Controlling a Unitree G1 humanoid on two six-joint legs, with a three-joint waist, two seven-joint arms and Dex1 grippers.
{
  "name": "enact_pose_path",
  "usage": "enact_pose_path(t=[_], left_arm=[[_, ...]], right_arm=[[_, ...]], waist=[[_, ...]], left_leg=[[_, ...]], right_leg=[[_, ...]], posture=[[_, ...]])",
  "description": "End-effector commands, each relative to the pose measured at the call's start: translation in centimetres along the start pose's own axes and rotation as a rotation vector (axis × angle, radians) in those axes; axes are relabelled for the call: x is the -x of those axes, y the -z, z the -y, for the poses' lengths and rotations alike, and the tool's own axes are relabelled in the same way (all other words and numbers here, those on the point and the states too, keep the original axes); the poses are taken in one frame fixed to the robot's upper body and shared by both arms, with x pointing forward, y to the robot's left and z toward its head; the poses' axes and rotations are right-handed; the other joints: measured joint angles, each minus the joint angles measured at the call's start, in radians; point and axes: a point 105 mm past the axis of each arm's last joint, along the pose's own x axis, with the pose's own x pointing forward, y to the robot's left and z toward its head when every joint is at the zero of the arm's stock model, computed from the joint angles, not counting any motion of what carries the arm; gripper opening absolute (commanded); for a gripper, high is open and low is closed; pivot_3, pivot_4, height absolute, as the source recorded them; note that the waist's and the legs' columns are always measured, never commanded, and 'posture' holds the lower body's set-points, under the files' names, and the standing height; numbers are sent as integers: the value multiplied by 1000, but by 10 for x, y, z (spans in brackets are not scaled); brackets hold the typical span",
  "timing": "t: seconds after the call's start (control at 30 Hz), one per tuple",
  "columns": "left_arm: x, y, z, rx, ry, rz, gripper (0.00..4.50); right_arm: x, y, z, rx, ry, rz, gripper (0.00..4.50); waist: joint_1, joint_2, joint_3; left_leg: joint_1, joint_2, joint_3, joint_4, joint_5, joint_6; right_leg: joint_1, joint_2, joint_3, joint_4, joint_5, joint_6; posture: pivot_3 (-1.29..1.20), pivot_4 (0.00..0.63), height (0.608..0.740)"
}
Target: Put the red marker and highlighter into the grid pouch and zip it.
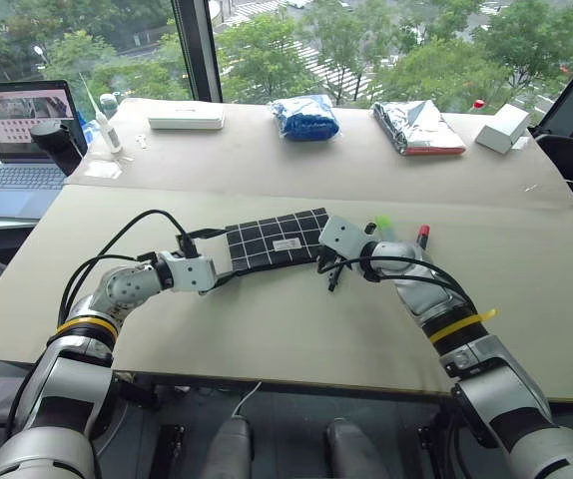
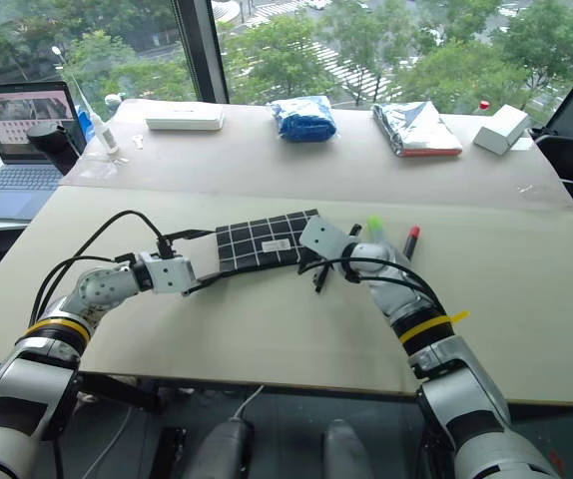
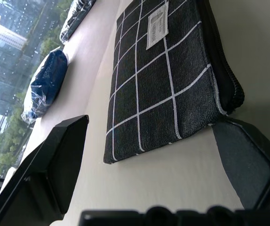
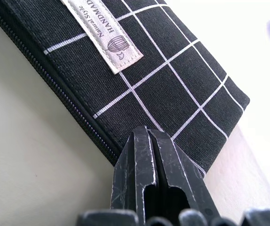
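Left gripper (image 1: 229, 261): jaws spread wide, holding nothing, set at the left end of the grid pouch (image 1: 277, 239), one finger on each side of that end's corner. In its wrist view the near finger (image 3: 248, 165) sits just beside the zipper edge; contact cannot be made out.

Right gripper (image 4: 156, 165): fingers pressed together, nothing between them, tips resting on or just over the pouch's right end near the zipper seam.

Grid pouch: flat on the near table (image 1: 267, 349), centre, white label (image 4: 102, 35) up, zipper along the near edge, apparently still closed.

Highlighter (image 1: 382, 224): light green, lying just right of the pouch, partly behind the right wrist.

Red marker (image 1: 423, 236): on the table just right of the highlighter, apart from the pouch.

Step in hand, as judged: steadying the pouch to open it; neither pen is inside yet.

Next move calls for the left jaws closing on the left end as an anchor, while the right finds the zipper pull, which the pictures do not clearly show.
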Motion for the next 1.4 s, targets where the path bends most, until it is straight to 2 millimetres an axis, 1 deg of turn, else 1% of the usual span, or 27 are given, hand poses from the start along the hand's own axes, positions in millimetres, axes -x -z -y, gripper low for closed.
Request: enact_pose_path(t=[0.03, 0.2, 0.33, 0.43, 0.47, 0.53, 0.63, 0.7, 0.73, 0.77, 0.8, 1.0, 1.13, 1.17, 1.2, 1.23, 1.27, 1.3, 1.33, 1.37, 1.4], left_arm=[[-11, -4, 27, -13, 115, 13, 4500], [-22, -11, 23, -40, 111, 41, 4500], [-26, -15, 23, -47, 120, 61, 4500], [-27, -18, 24, -48, 120, 73, 3771], [-27, -18, 24, -48, 125, 78, 3323], [-28, -20, 26, -48, 131, 89, 2677], [-29, -24, 27, -46, 132, 109, 1536], [-30, -26, 27, -44, 130, 122, 953], [-31, -27, 27, -44, 129, 128, 556], [-31, -28, 27, -44, 128, 132, 401], [-32, -29, 26, -41, 126, 139, 95], [-31, -33, 28, 11, 125, 168, 95], [-31, -27, 25, 113, 114, 139, 95], [-31, -23, 24, 157, 111, 118, 18], [-29, -19, 23, 185, 118, 104, 0], [-28, -17, 22, 209, 121, 92, 0], [-26, -15, 22, 223, 124, 87, 0], [-25, -14, 18, 238, 104, 84, 0], [-24, -13, 16, 251, 89, 83, 0], [-23, -11, 13, 272, 67, 72, 0], [-21, -8, 11, 289, 47, 62, 0]], right_arm=[[4, -4, 5, 7, 20, 16, 58], [4, -4, 6, 6, 23, 16, 58], [5, -3, 6, 4, 24, 14, 58], [6, -2, 7, 1, 27, 11, 0], [6, -1, 8, 0, 29, 9, 0], [7, 0, 8, -3, 32, 7, 0], [8, 1, 9, -5, 36, 4, 0], [8, 1, 10, -6, 38, 2, 0], [8, 1, 10, -7, 40, 2, 0], [8, 2, 11, -8, 41, 2, 0], [8, 2, 11, -8, 41, 1, 0], [8, 2, 13, -31, 49, 4, 0], [9, 1, 14, -76, 48, 21, 0], [10, -6, 11, -113, 10, 64, 294], [14, -20, 14, -185, 1, 135, 609], [18, -30, 22, -238, 13, 190, 707], [21, -36, 27, -270, 25, 223, 1070], [28, -47, 36, -348, 27, 292, 1542], [33, -54, 41, -396, 21, 337, 1728], [44, -66, 49, -473, 3, 414, 2093], [55, -76, 56, -526, -17, 475, 2093]], waist=[[0, 0, 0], [1, 0, 0], [0, 0, 0], [-1, 0, 0], [-1, 0, 0], [-1, 0, 0], [-1, 0, 0], [-2, 0, 0], [-2, 0, 0], [-2, 0, 0], [-2, 0, 0], [-3, 0, 0], [-5, 0, 0], [-6, 0, 0], [-6, 0, 0], [-8, 0, 0], [-13, 0, 0], [-16, 0, 0], [-18, 0, 0], [-21, 0, 0], [-24, 0, 0]], left_leg=[[0, 0, 0, 0, 0, 0], [0, 0, 0, 0, 0, 0], [-1, 0, 0, 0, 0, 0], [-1, 0, 0, 0, 0, 0], [-1, 0, 0, 0, 0, 0], [-1, 0, 0, 0, 0, 0], [-1, 0, 0, 0, 0, 0], [-1, 0, 0, 0, 0, 0], [-1, 0, 0, 0, 0, 0], [-1, 0, 0, 0, 0, 0], [-1, 0, 0, 0, 0, 0], [-1, 0, 0, 0, 0, 0], [-1, 0, 0, 0, 0, 0], [-1, 0, 0, -1, 0, 0], [-1, 0, 0, -1, 0, 0], [-1, 0, 0, -1, 0, 0], [-2, 0, 0, -1, 0, 0], [-2, 0, 0, -1, 0, 0], [-2, 0, -1, -1, 0, 0], [-2, 0, -1, -1, 0, 0], [-2, 0, -1, -1, 0, 0]], right_leg=[[0, 0, 0, 0, 0, 0], [0, 0, 0, 0, 0, 0], [0, 0, 0, 0, 0, 0], [0, 0, 0, 0, 0, 0], [0, 0, 0, 0, 0, 0], [-1, 0, 0, 0, 0, 0], [-1, 0, 0, 0, 0, 0], [-1, 0, 0, -1, 0, 0], [-1, 0, 0, -1, 0, 0], [-1, 0, 0, -1, 0, 0], [-1, 0, 0, -1, 0, 0], [-1, 0, 0, -1, 0, 0], [-1, 0, 0, -1, 0, 0], [-1, 0, 0, -1, 0, 0], [-1, 0, 0, -1, 0, 0], [-1, 0, 0, -1, 0, 0], [-1, 0, 0, -1, 0, 0], [-1, 0, 0, -1, 0, 0], [-1, 0, 0, 0, 0, -1], [-1, 0, 0, 0, 1, -1], [-1, 0, 0, 0, 1, -1]], posture=[[0, 150, 740], [0, 150, 740], [0, 150, 740], [0, 150, 740], [0, 150, 740], [0, 150, 740], [0, 150, 740], [0, 150, 740], [0, 150, 740], [0, 150, 740], [0, 150, 740], [0, 150, 740], [0, 150, 740], [0, 150, 740], [0, 150, 740], [0, 150, 740], [0, 150, 740], [0, 150, 740], [0, 150, 740], [0, 150, 740], [0, 150, 740]])
